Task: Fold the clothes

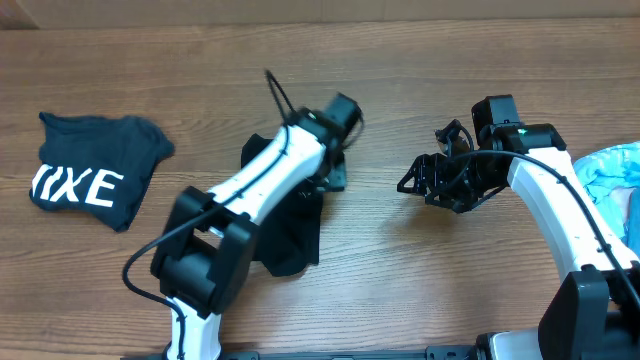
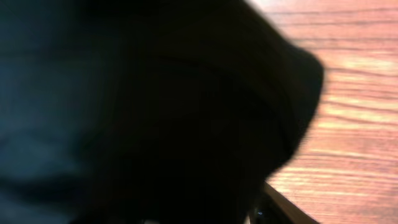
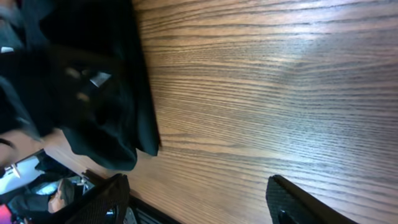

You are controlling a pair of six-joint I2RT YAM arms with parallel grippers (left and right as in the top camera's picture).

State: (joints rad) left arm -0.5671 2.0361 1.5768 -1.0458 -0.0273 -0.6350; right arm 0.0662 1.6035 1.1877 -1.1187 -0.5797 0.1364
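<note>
Overhead view: the left claw is low at the far edge of a crumpled black fabric garment, which spreads from the claw back toward the robot's base. Dark cloth fills the left wrist view, but this claw is about half open. The right claw hovers over the bare brown wooden table, its fingers apart and holding nothing, with the garment well off to its side. A folded navy T-shirt with white letters lies far to the left of the left claw, and a light blue cloth sits behind the right claw.

A clean fold likely needs the left claw to pinch one edge layer, not a bunch. The right claw should take the matching corner so both lift evenly.
</note>
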